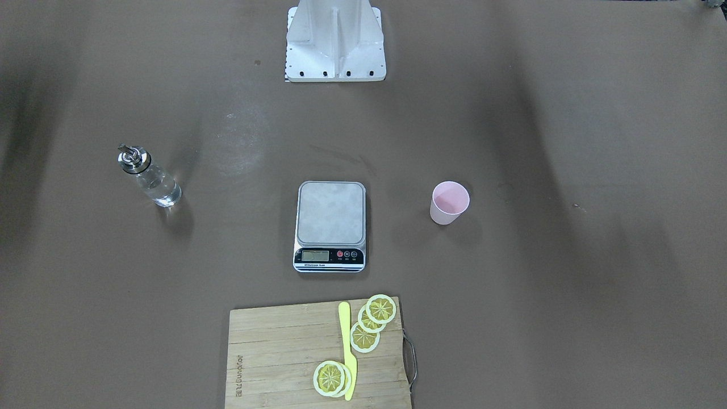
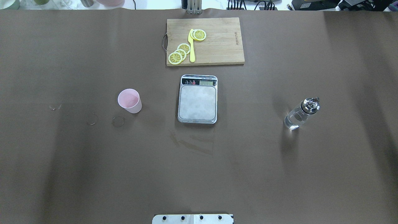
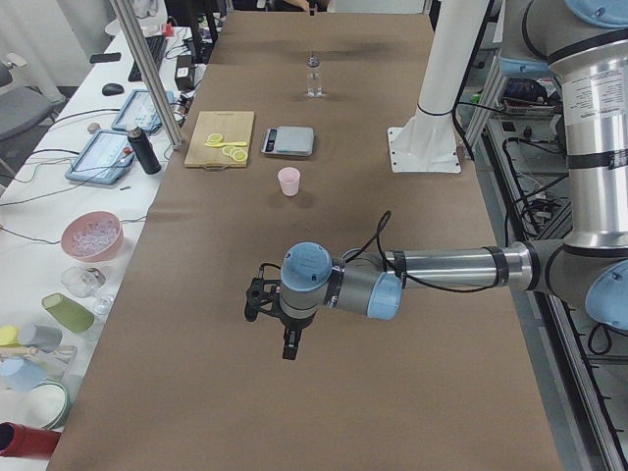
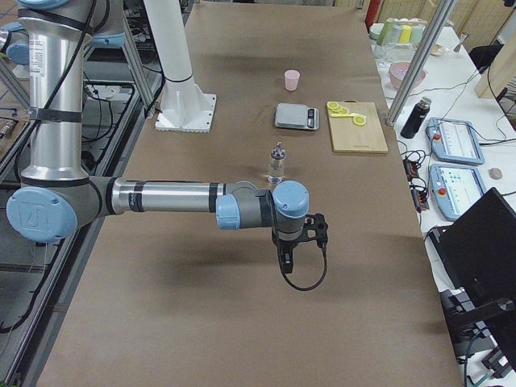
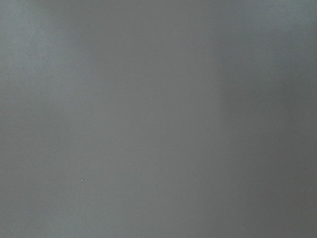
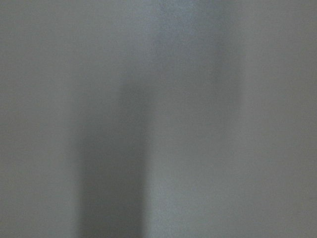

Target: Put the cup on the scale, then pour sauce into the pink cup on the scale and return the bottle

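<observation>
1. On the brown counter [image 2: 62,171], the pale pink tapered cup [image 2: 129,100] stands at 9 o'clock of the grey steel scale [image 2: 197,102], and the clear glass bottle [image 2: 301,114] at 3.
2. The left tool [image 3: 290,349] hangs apart from the cup, and the right tool [image 4: 286,264] apart from the bottle. I cannot tell how far either is open.

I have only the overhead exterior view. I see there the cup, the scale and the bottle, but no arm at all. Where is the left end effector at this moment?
Observer: In the exterior left view, the left end effector hangs pointing down over bare table towards that end. It is well apart from the cup, which stands further along the table.
Operator: Thank you. And the right one, is it close to the bottle?
Observer: No. In the exterior right view, the right end effector hangs over bare table on the camera's side of the bottle and does not touch it. From these side views I cannot tell whether either end effector is open or shut.
</observation>
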`<state>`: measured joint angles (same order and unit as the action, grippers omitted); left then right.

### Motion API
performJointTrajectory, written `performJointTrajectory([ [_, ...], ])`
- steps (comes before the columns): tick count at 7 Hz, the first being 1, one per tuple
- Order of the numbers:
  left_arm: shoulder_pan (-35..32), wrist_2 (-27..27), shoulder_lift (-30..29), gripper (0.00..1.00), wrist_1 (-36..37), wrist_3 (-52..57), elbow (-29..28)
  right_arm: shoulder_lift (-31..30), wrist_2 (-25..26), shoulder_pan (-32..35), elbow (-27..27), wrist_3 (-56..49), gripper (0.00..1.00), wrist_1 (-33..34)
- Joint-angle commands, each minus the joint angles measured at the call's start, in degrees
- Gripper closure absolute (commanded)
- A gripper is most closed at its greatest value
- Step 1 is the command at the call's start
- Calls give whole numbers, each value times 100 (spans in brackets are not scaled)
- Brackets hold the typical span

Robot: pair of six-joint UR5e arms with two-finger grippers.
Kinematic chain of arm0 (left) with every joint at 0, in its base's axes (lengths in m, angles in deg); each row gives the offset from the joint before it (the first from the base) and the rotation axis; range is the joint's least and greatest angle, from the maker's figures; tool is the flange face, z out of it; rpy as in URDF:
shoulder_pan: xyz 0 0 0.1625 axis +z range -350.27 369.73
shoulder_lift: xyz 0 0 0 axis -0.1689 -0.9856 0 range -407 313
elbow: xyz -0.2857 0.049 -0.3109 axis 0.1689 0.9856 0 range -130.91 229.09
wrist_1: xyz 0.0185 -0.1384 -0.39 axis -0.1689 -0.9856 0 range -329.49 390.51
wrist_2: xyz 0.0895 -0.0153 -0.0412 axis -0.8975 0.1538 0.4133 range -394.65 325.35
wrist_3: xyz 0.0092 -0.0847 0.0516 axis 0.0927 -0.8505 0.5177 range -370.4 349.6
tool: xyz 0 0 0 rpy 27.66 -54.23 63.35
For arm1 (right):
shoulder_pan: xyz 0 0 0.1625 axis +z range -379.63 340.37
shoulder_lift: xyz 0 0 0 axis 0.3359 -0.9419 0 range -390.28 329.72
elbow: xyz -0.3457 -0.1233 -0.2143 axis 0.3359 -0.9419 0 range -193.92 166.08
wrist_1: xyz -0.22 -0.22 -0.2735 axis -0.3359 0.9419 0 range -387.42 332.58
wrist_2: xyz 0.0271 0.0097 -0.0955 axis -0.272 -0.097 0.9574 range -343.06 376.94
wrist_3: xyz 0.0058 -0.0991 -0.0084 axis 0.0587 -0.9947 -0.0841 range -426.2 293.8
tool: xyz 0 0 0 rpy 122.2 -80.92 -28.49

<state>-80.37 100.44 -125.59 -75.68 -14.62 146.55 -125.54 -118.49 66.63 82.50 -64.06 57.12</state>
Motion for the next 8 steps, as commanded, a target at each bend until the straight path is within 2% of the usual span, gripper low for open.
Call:
performJointTrajectory([
  [1, 1, 17, 54, 1, -16, 27, 10, -37, -1, -4, 43, -3, 0, 1],
  [8, 18, -53, -156, 1, -87, 45, 37, -37, -10, -4, 61, -21, 0, 1],
])
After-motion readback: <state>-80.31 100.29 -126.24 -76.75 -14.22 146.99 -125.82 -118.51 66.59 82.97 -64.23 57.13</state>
